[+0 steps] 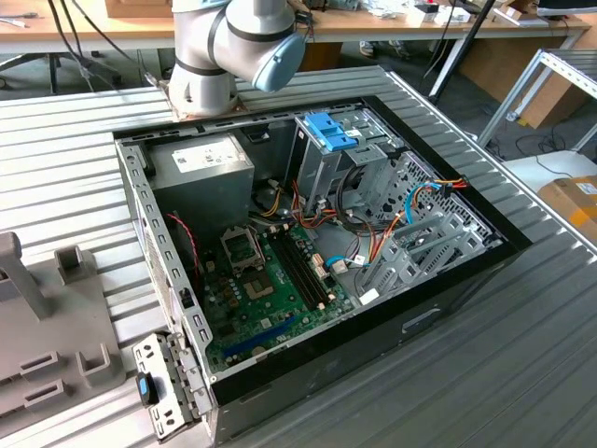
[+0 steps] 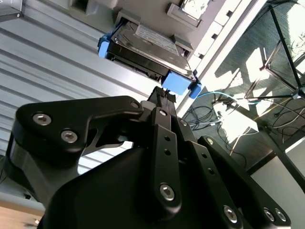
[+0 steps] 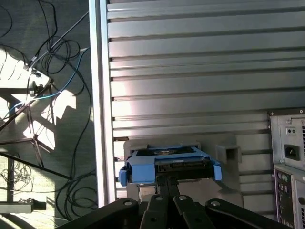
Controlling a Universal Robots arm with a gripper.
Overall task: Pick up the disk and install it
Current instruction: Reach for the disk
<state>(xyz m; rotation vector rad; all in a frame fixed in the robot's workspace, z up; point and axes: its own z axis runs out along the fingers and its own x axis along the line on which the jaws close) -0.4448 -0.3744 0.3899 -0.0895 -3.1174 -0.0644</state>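
At the exterior view's left, a grey moulded fixture [image 1: 56, 317] sits on the ribbed metal surface [image 1: 75, 187]. Just beside it, a small metal bracket [image 1: 166, 385] lies against the corner of the open computer case [image 1: 448, 308]. Inside the case, a grey power supply [image 1: 201, 173] stands near the arm [image 1: 233, 47], whose base is mounted at the case's far edge. The green motherboard [image 1: 261, 299] lies flat in front of the supply. Further toward the exterior view's right stands a tall grey drive cage [image 1: 322, 173] with a blue latch [image 1: 328, 131] on top. Thin light-blue cables [image 1: 415, 201] curl beside it. A cardboard box [image 1: 574, 201] sits well apart, off the surface.

In both wrist views the disk [image 2: 147, 45] [image 3: 167, 160] rests in a grey cradle [image 3: 228, 152] on the ribbed surface. It is a black drive framed by blue rails and end tabs. In the first wrist view the cradle stands near a computer's back panel [image 3: 288, 157].

The gripper [image 2: 164, 98] [image 3: 167, 181] is well above the disk. Its fingers are drawn together with no gap showing between them. The tips are clear of the near blue end tab, and they neither pinch it nor touch it.
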